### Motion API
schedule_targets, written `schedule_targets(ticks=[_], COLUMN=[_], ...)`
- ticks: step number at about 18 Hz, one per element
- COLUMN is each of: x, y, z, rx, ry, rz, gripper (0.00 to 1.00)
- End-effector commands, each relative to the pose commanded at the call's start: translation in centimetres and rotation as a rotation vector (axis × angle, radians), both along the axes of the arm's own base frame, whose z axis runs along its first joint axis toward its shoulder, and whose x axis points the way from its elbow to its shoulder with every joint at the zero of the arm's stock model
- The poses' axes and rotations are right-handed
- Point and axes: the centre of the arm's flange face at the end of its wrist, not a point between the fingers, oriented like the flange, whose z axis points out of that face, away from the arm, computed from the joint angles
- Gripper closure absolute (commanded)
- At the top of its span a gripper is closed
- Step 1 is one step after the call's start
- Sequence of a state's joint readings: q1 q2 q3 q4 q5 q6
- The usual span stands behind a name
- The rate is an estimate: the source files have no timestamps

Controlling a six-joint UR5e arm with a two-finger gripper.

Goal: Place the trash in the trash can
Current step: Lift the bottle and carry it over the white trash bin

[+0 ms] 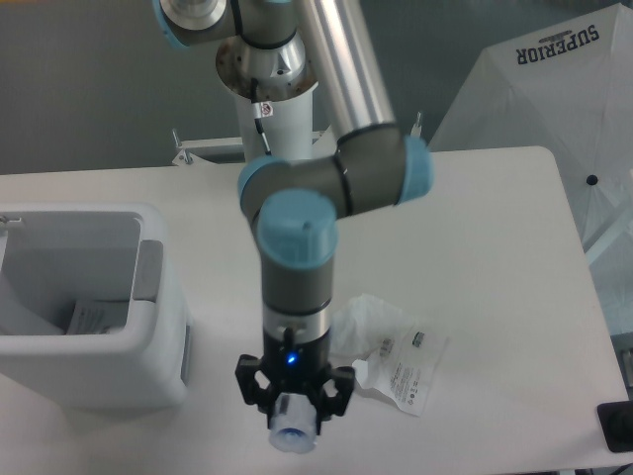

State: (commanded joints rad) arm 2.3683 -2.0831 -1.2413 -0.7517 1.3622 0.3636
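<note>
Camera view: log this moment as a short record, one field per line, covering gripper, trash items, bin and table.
gripper: pointing down, shut on the clear plastic bottle, whose end shows below the fingers
wrapper: crumpled white wrapper lying on the table, right of the gripper, not held
trash can: white bin at the table's left, open top, a printed paper inside
table: white surface
background: white umbrella at right

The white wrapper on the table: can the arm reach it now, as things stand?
Probably not yet. The end effector seems shut on the bottle, so it is occupied. The wrapper itself lies uncovered just beside it.
</note>
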Motion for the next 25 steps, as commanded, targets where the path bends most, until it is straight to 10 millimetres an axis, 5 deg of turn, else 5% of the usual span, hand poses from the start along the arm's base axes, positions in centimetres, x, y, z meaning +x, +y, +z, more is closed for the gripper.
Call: schedule_targets(ticks=[2,5,9,11,16,21,25], x=[-1.5,-1.3,2.2,6.6,12.9,19.8,24.0], y=[-0.7,-2.0,-3.1,-2.6,-1.4,0.7,2.3], z=[3.1,9.9,15.1,17.8,20.5,20.4,18.5], rx=[0.052,0.187,0.286,0.334,0.374,0.368,0.338], ry=[0.016,0.048,0.046,0.028,0.019,-0.001,-0.033], rz=[0.056,0.146,0.185,0.168,0.1,-0.005,-0.067], gripper=[0.38,0.38,0.38,0.38,0.38,0.37,0.37])
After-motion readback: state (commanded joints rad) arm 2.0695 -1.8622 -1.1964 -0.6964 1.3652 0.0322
